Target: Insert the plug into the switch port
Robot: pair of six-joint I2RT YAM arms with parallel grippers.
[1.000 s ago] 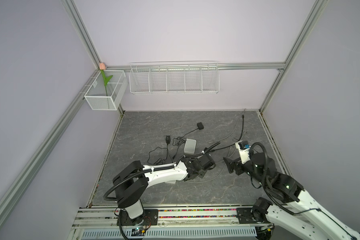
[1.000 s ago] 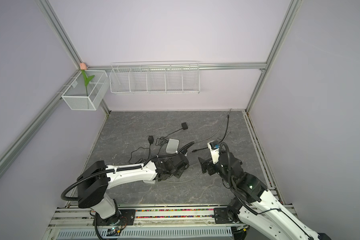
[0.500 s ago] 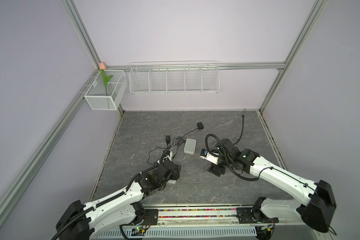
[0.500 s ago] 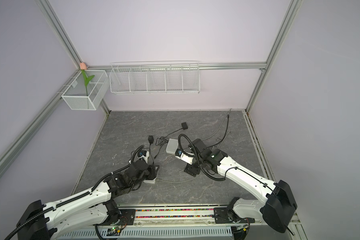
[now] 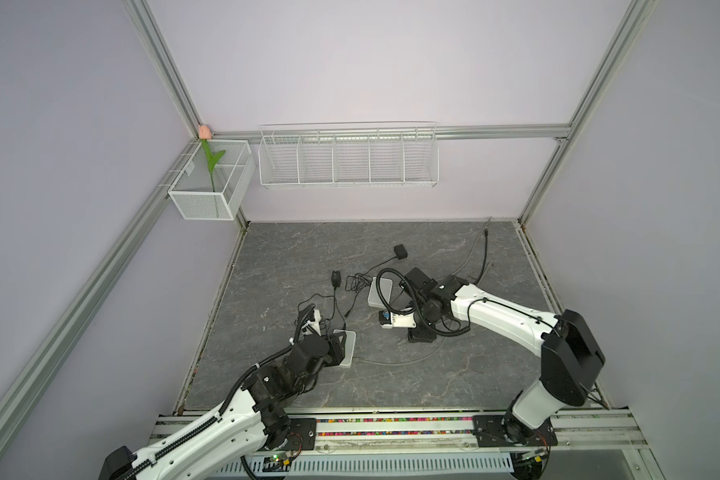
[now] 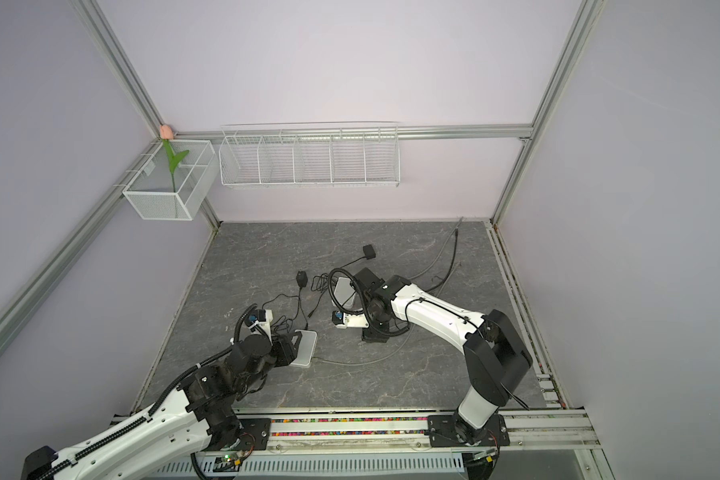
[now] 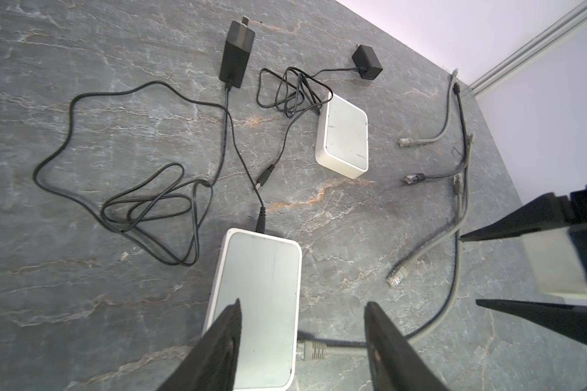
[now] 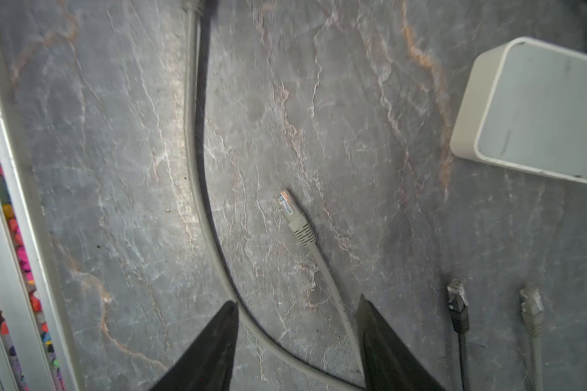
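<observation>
Nearest first: lower left of centre in both top views, your left gripper (image 7: 302, 303) hangs over the near switch (image 7: 261, 270), jaws apart and pinching nothing. Another grey connector (image 7: 312, 350) is already seated in that switch's side. Further in, at the lower middle of the frame, the plug (image 8: 290, 211) lies loose on the slate table (image 5: 391, 386). Your right gripper (image 8: 297, 301) stands spread astride its grey cable (image 8: 331, 287) and has hold of nothing yet. That plug looks light, hard and small. Its latch tab is probably fragile and the cable springy enough to twist it, so I'd pinch the ribbed boot just behind the clear head. Beyond sits the far switch (image 8: 539, 111). Against a second ago, the left gripper has drawn back from the middle, and the right gripper has slid left over the plug.
</observation>
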